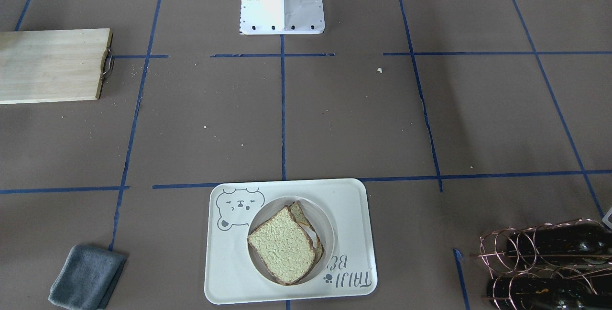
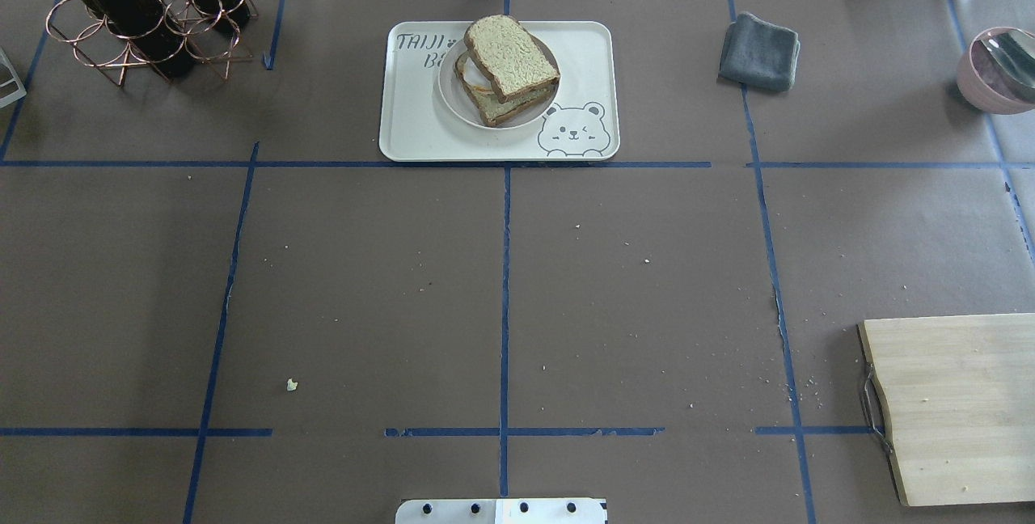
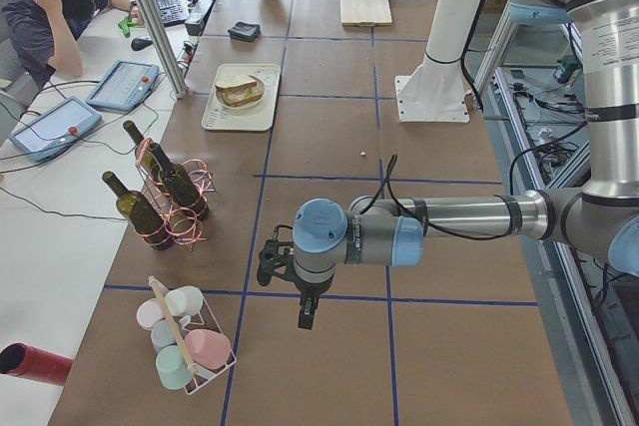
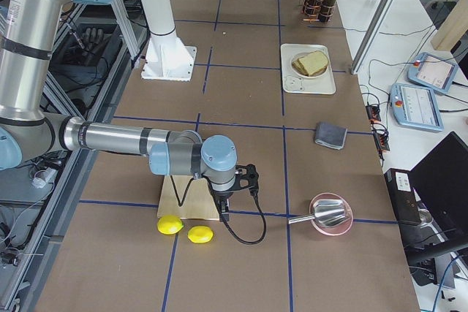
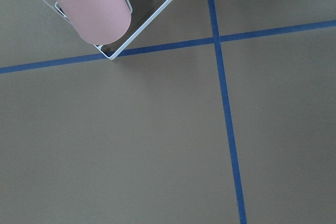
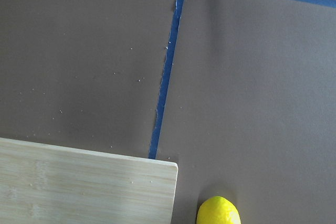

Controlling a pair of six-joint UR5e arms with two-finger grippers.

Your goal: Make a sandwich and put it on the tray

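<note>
The sandwich, two tan bread slices stacked askew, lies on a small round white plate on the cream bear tray at the table's far middle. It also shows in the overhead view on the tray. The egg is mostly hidden between the slices. My left gripper hangs over the table's left end, far from the tray; I cannot tell if it is open. My right gripper hangs over the wooden board's end at the right; I cannot tell its state.
A wooden cutting board lies at the right front, with two lemons beyond it. A grey cloth and a pink bowl lie at the far right. A bottle rack stands at the far left, a cup rack at the left end.
</note>
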